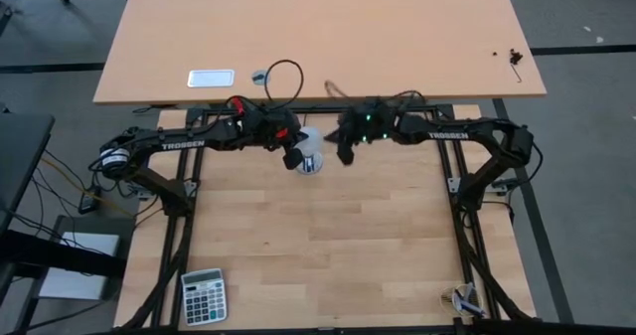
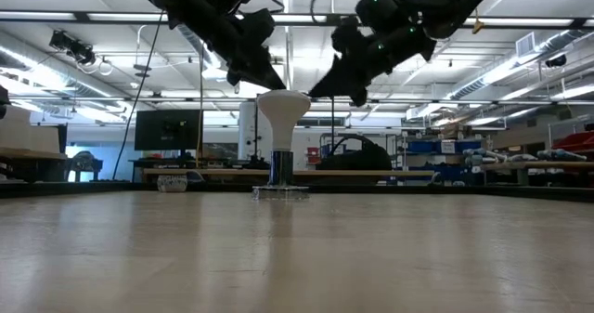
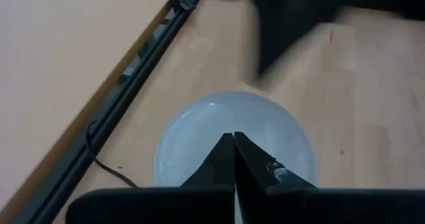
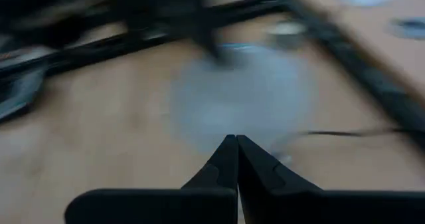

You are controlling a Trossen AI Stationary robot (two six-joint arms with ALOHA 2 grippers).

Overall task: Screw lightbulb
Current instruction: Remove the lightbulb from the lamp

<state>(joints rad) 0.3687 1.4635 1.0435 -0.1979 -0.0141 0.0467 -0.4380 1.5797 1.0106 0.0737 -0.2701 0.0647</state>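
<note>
The white lightbulb [image 2: 283, 109] stands upright near the table's far edge, dome face up, its narrow base down in a socket [image 2: 280, 190]. My left gripper [image 2: 278, 84] is shut and slants down from the left, its tips right at the dome's left rim [image 3: 199, 137]. My right gripper [image 2: 320, 94] is also shut and hangs just right of the dome, clear of it. In the high view the bulb [image 1: 312, 152] shows between my left gripper [image 1: 291, 159] and my right gripper [image 1: 345, 156]. My left gripper has its shut fingertips [image 3: 234, 147] over the dome face [image 3: 199, 137], slanting down from the table's left. I cannot tell whether they touch the dome or stand just above it.
A thin black cord [image 3: 99, 154] runs from the socket toward the far frame rail. A calculator [image 1: 204, 295] lies at the near left corner and small items [image 1: 465, 300] at the near right. A second table [image 1: 397, 37] stands beyond the far edge.
</note>
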